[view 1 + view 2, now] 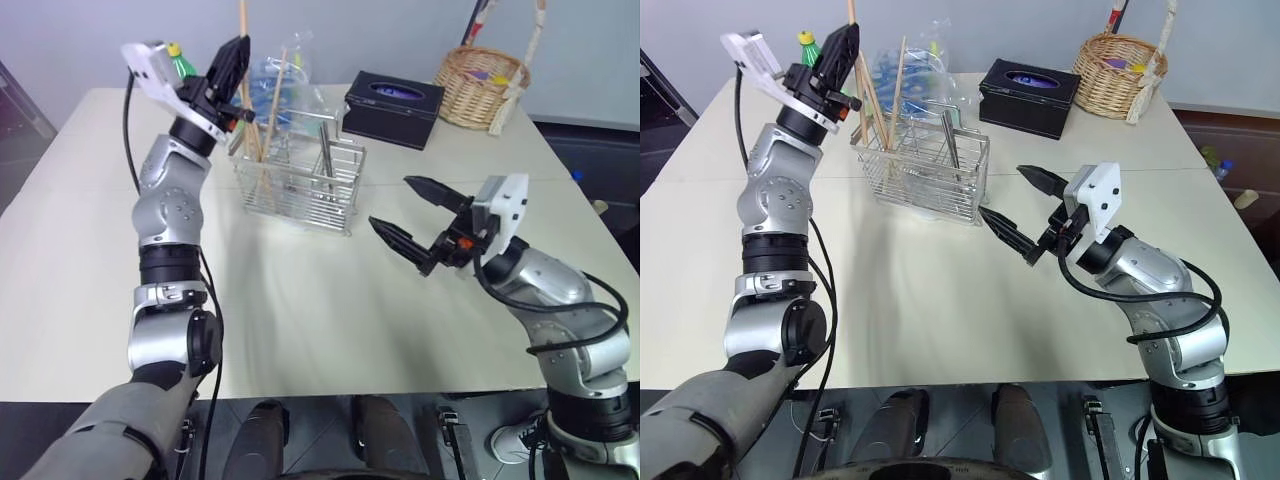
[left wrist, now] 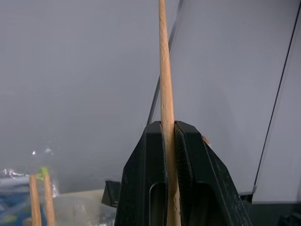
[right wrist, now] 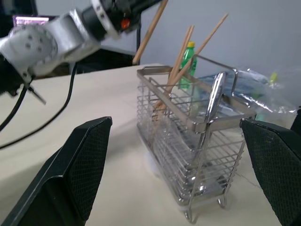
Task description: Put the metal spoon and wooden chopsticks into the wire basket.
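Left eye view: the left end effector [image 1: 232, 75], clamped on a light tan wooden chopstick [image 1: 243, 30], holds it upright above the rectangular silver wire basket [image 1: 300, 180] for dropping in. Right wrist view: the shiny metal spoon [image 3: 214, 96] already stands inside that basket; the right end effector [image 1: 410, 215], fingers apart, waits beside it.

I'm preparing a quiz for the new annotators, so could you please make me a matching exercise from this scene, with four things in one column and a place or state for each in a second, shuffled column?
Things:
1. left gripper
2. right gripper
3. metal spoon
4. tissue box

Places or states:
A. standing in the wire basket
B. open, holding nothing
C. black, on the table beside the wicker basket
D. shut on a wooden chopstick

Pairs: 1-D, 2-B, 3-A, 4-C
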